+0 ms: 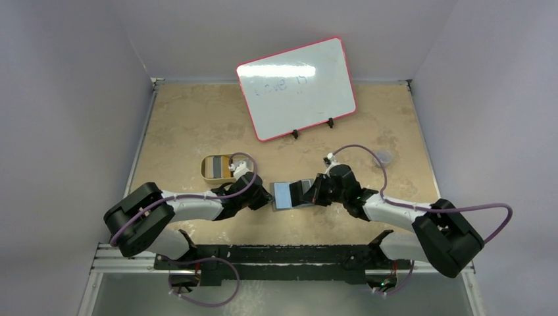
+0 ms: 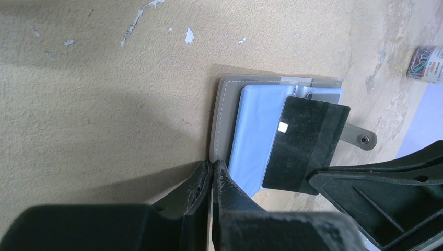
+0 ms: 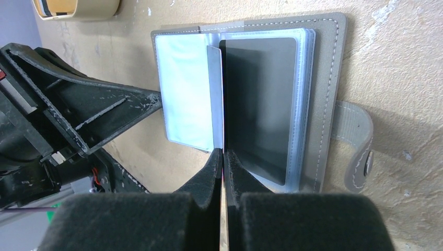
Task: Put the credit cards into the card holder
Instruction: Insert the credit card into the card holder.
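The card holder (image 1: 283, 195) lies open mid-table: grey cover (image 3: 326, 78), pale blue sleeves (image 2: 256, 130), closing tab (image 3: 360, 151). My right gripper (image 3: 221, 152) is shut on a dark credit card (image 2: 305, 144), held on edge over the holder's middle fold and seen edge-on in the right wrist view (image 3: 214, 94). Another dark card (image 3: 258, 104) sits in the right-hand sleeve. My left gripper (image 2: 211, 166) is shut, with its tips at the grey cover's left edge (image 2: 222, 125), which runs in between them. In the top view the two grippers, left (image 1: 268, 197) and right (image 1: 304, 193), flank the holder.
A gold tin (image 1: 220, 167) with more cards in it stands behind the left gripper. A red-framed whiteboard (image 1: 296, 87) stands at the back. A small tub of paper clips (image 2: 426, 63) sits to the far right. The table top is worn and scuffed.
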Robot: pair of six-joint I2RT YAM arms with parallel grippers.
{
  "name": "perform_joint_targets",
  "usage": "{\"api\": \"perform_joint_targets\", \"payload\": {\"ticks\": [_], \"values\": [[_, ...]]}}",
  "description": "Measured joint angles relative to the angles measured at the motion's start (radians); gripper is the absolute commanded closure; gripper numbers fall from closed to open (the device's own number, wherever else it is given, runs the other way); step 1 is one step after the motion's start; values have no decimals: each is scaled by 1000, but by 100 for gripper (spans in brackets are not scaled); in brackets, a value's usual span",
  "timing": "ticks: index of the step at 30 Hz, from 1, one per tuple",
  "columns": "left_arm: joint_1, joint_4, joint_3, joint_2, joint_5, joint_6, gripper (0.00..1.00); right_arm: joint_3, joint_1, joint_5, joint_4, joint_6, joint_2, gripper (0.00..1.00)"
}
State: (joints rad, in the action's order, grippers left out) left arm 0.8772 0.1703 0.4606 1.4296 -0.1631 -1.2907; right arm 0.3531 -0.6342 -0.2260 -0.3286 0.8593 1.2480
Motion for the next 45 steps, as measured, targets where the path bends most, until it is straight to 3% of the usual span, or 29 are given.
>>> {"api": "perform_joint_targets", "payload": {"ticks": [16,31,45], "values": [[0,2,-3,-2,-1,-8,100,0,0,4,-2,-2,17,100],[2,2,-3,-2,-5,-8,100,-17,4,-54,-137,16,100,100],[8,1,-3,-2,-15,-8,100,-17,4,-35,-77,19,53,100]]}}
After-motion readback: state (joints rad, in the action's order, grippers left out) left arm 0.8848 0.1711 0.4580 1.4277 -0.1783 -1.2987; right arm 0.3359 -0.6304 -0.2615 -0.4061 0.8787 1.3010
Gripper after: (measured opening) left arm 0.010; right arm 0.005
